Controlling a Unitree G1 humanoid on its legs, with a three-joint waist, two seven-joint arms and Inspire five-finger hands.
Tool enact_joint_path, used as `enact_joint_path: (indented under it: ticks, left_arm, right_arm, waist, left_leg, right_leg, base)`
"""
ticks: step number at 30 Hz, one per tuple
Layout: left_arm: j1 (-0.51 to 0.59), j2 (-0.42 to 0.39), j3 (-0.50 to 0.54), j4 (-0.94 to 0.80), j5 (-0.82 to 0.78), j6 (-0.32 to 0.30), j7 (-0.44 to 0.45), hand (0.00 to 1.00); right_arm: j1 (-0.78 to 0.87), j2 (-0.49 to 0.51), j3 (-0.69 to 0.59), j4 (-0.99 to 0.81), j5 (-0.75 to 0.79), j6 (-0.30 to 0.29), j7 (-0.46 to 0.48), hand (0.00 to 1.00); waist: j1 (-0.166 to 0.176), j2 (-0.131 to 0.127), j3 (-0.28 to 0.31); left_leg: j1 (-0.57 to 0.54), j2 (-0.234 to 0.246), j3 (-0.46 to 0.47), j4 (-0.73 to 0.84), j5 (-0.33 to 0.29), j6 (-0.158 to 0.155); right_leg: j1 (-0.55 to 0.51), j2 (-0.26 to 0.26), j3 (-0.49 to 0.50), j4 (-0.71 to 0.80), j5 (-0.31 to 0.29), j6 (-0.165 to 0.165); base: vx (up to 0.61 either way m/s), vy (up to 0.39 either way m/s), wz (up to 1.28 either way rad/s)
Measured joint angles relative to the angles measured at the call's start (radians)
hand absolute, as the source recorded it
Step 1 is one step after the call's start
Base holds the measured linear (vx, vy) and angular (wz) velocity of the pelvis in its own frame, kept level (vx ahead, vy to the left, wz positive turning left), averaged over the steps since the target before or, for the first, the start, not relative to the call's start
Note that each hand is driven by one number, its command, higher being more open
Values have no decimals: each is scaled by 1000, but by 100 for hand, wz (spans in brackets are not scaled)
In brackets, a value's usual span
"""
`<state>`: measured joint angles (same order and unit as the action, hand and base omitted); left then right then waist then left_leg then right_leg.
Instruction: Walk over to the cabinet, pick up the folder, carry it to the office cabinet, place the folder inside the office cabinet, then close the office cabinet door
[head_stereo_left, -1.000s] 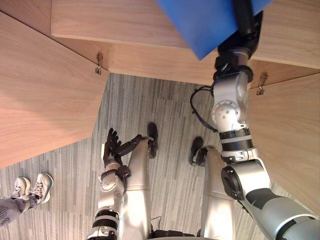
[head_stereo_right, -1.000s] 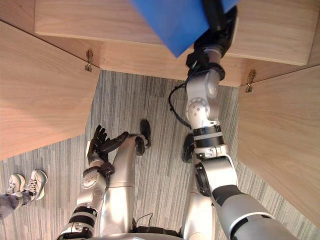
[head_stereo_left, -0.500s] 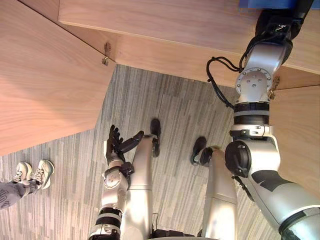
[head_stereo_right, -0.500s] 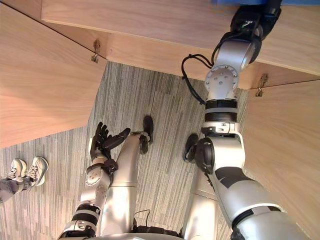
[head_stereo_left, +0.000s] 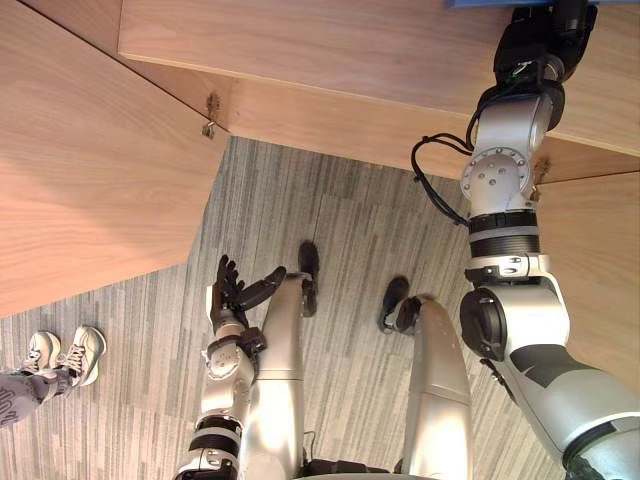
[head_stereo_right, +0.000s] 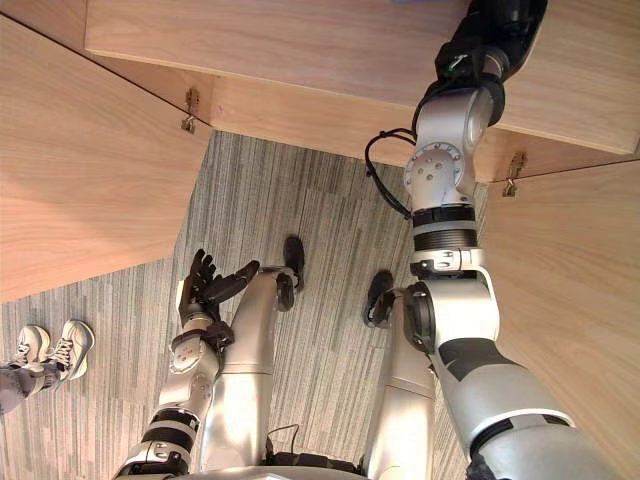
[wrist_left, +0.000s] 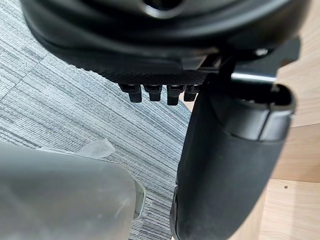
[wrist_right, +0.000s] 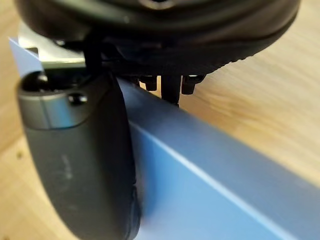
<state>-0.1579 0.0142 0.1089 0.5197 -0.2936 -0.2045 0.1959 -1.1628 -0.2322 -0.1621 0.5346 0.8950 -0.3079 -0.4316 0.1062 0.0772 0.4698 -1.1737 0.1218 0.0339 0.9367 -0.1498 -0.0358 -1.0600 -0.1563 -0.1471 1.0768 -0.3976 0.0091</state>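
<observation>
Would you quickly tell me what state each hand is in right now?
Left hand: open, holding nothing.
Right hand: open, the blue folder loose between thumb and fingers.

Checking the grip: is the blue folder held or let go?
Let go: the right hand is open, the flat blue folder loose between thumb and fingers, over a wooden panel.
</observation>
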Motion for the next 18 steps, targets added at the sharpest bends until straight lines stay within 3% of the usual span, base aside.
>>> enact_joint_path:
  ticks: [13,18]
  left_arm:
    - [1,15,4,7,0,0,-8,100]
    - [9,27,4,8,1,-1,-27,100]
  right_arm:
    - [116,-32,18,-116,-61,8,49,100]
    - [213,-136,143,-139,-185,14,90,100]
  waist:
    - [-11,-2,-1]
    - [-25,-4,-2]
  left_leg:
    - [4,18,10,-8,0,0]
    - [22,21,16,-22,0,0]
  right_leg:
    - [1,15,5,-15,6,-1]
    - [15,17,8,-26,7,-1]
  base:
    - [-6,-3,-2]
    - [-2,-2,-1]
